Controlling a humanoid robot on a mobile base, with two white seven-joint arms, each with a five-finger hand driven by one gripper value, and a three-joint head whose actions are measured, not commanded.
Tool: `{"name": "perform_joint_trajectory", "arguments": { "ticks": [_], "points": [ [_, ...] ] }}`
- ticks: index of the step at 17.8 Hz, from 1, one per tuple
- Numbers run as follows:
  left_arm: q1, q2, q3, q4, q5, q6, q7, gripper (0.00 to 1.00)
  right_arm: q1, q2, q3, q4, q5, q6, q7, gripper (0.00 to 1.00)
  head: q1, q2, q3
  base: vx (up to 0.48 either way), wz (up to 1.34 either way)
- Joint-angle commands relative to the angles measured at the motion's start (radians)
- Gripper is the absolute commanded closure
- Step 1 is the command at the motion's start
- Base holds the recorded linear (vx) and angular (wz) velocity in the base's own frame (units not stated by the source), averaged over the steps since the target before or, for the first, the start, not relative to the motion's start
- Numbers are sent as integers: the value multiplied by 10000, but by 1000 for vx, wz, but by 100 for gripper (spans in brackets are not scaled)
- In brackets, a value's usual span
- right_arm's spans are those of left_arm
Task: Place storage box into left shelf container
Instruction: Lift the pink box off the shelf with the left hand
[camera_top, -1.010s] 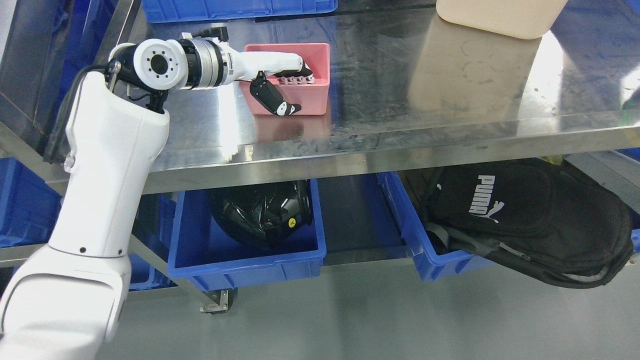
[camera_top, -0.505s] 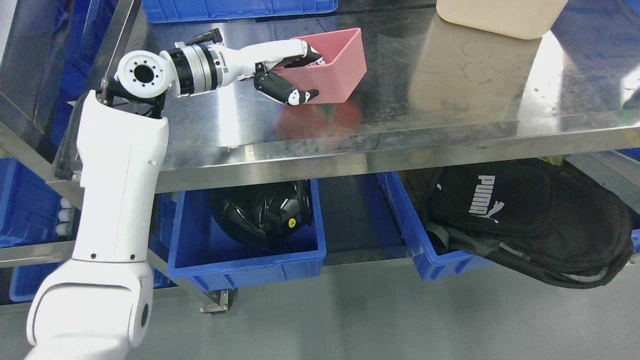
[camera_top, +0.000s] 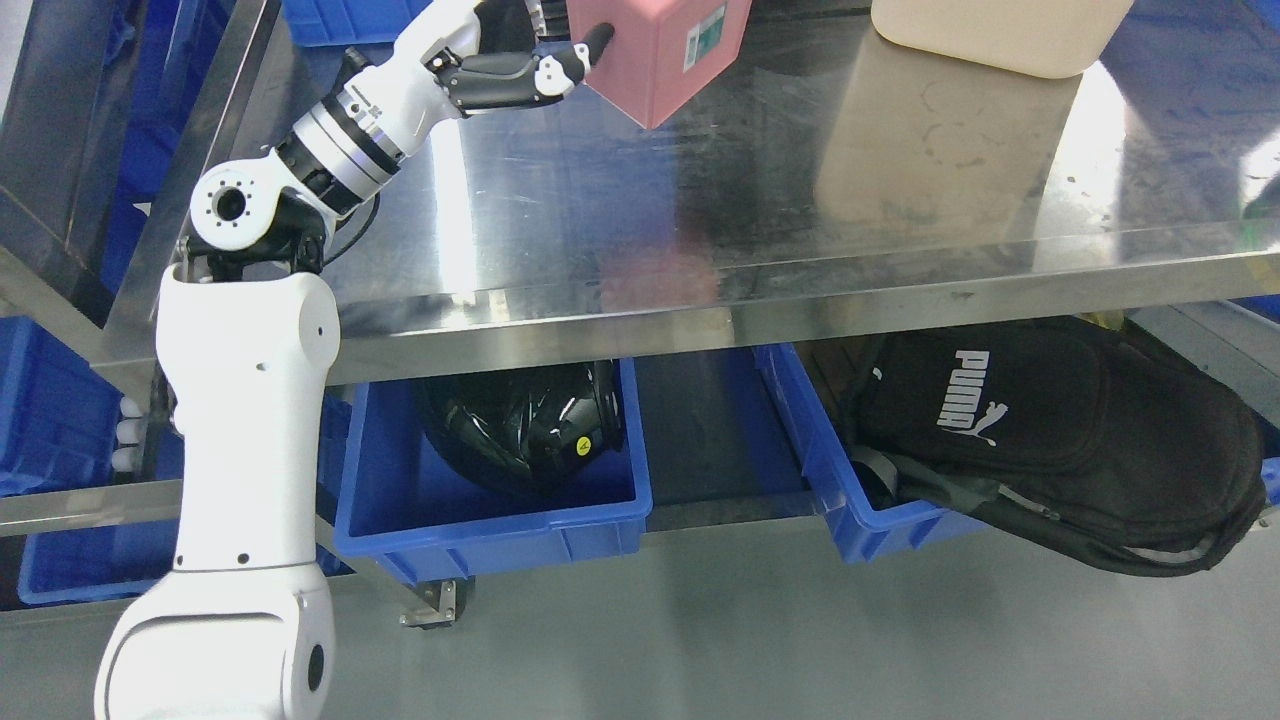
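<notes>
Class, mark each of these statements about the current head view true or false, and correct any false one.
1. The left hand holds the pink storage box above the steel shelf. True.
2. The pink storage box rests flat on the shelf. False: it is lifted and tilted.
3. A black helmet lies in the blue bin below. True.
4. The black Puma backpack sits on the top shelf. False: it lies in a lower blue bin.

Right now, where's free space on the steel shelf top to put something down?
The stainless steel shelf top is bare from under the lifted pink plastic storage box, held in the left hand, across to the front edge. The back right is taken by the beige plastic container. Both blue bins below are filled.
</notes>
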Motion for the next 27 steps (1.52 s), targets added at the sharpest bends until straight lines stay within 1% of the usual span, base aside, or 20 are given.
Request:
{"name": "perform_joint_trajectory", "arguments": {
  "ticks": [1, 2, 3, 4, 5, 6, 9, 13, 17, 19, 24, 27],
  "points": [
    [1797, -39, -110, -3222, 2033, -1209, 2871, 99, 92, -174, -46, -175, 15, -6, 6, 0, 0, 0, 0, 0, 0],
    [2149, -39, -782, -3650, 2018, -1762, 4629, 99, 92, -174, -46, -175, 15, -6, 6, 0, 0, 0, 0, 0, 0],
    [2517, -39, -1503, -4110, 2018, -1950, 6028, 99, 92, -174, -46, -175, 15, -6, 6, 0, 0, 0, 0, 0, 0],
    [2839, -39, -2239, -4433, 2003, -2043, 7166, 99, 92, -174, -46, -175, 15, -6, 6, 0, 0, 0, 0, 0, 0],
    [2979, -39, -2839, -4482, 1972, -2332, 7997, 98, 92, -174, -46, -175, 15, -6, 6, 0, 0, 0, 0, -1, 10],
    [3011, -39, -3179, -4482, 1972, -2533, 8431, 99, 92, -174, -46, -175, 15, -6, 6, 0, 0, 0, 0, -1, 10],
    [3271, -39, -3290, -4482, 1972, -2688, 8451, 99, 92, -174, -46, -175, 15, -6, 6, 0, 0, 0, 0, -15, 49],
    [3624, -39, -2906, -4482, 1972, -2704, 8435, 98, 92, -174, -46, -175, 15, -6, 6, 0, 0, 0, 0, -71, 243],
    [4253, -39, -2968, -4482, 1972, -2566, 7961, 98, 92, -174, -46, -175, 15, -6, 6, 0, 0, 0, 0, -56, 539],
    [4483, -39, -2968, -4482, 1972, -2520, 7731, 98, 92, -174, -46, -175, 15, -6, 6, 0, 0, 0, 0, -34, 759],
    [5081, -39, -2846, -4482, 1972, -2550, 7714, 98, 92, -174, -46, -175, 15, -6, 6, 0, 0, 0, 0, -44, 930],
    [5373, -39, -2142, -4482, 1972, -2535, 7684, 98, 92, -174, -46, -175, 15, -6, 6, 0, 0, 3, 0, 75, 1533]
  ]
}}
